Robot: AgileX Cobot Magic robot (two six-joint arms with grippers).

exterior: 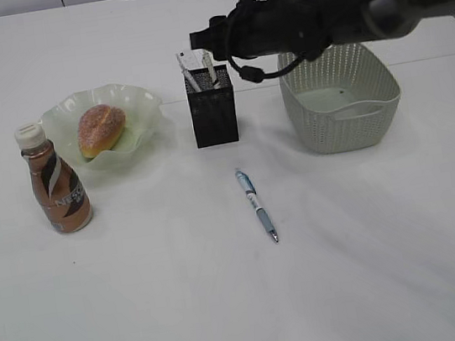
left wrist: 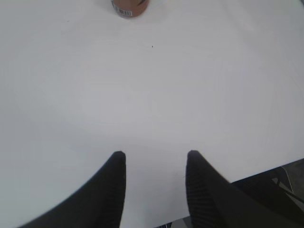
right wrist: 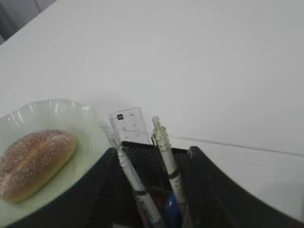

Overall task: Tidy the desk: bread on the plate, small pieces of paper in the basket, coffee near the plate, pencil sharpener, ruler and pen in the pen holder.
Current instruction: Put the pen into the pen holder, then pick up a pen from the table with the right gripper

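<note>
The sugared bread (exterior: 101, 129) lies on the pale green plate (exterior: 137, 98). The brown coffee bottle (exterior: 55, 182) stands just front-left of the plate. The black mesh pen holder (exterior: 214, 117) holds a clear ruler (right wrist: 127, 124) and two white pens (right wrist: 166, 154), with something blue at its bottom. A blue pen (exterior: 257, 204) lies on the table in front of the holder. My right gripper (right wrist: 153, 152) hangs open just above the holder's mouth, a finger on each side, holding nothing. My left gripper (left wrist: 154, 159) is open and empty over bare table.
A grey-green perforated basket (exterior: 345, 133) stands right of the pen holder, under my right arm (exterior: 332, 11). The coffee bottle's base (left wrist: 129, 7) shows at the top of the left wrist view. The table's edge (left wrist: 266, 173) is near the left gripper.
</note>
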